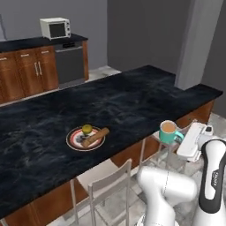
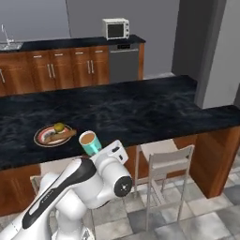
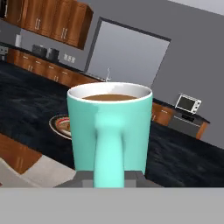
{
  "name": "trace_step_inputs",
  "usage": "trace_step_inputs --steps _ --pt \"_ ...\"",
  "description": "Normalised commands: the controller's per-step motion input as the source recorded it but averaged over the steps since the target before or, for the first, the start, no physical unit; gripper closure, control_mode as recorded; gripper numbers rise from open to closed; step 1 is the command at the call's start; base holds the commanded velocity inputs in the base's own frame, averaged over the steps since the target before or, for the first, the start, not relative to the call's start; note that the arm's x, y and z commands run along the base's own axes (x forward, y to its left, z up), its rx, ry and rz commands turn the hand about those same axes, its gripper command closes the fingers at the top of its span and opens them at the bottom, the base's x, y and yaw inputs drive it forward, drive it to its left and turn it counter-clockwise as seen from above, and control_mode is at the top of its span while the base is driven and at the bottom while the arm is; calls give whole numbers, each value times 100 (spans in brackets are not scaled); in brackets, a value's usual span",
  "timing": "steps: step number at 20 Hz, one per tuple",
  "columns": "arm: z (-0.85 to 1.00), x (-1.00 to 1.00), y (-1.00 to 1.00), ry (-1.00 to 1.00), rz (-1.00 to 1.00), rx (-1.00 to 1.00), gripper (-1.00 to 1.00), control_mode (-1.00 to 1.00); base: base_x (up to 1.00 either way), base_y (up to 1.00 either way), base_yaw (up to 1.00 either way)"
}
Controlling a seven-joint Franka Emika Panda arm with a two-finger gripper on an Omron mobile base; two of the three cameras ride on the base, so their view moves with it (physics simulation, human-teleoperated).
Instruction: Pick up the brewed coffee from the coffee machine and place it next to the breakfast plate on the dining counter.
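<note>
The gripper point(image 3: 109, 177) is pinching the teal mug point(image 1: 168, 132) by its handle side. The mug hangs upright just off the front edge of the dining counter point(image 1: 132, 97), not yet over the stone. It is full almost to the white rim with light brown coffee, so a tilt or a bump against the counter edge could spill it. The breakfast plate point(image 1: 73, 140), near that same edge, carries a sausage roll point(image 1: 95, 136) and a small yellow-green fruit point(image 1: 87, 129).

In the hand view the teal mug point(image 3: 109, 131) hides most of the breakfast plate point(image 3: 60, 124) and the pincer's fingertips
</note>
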Motion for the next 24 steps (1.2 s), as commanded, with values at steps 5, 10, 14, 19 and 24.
trace_step_inputs --steps 5,10,14,19,24 --pt "0 0 0 0 0 0 100 100 46 -49 61" --pt "0 0 0 0 0 0 100 100 2 -61 65" --pt "-9 25 -14 8 9 1 100 -100 66 -48 32" --pt "-40 100 -34 35 34 2 100 -100 0 0 0" --pt "-57 100 -1 5 33 2 100 -100 0 0 0"
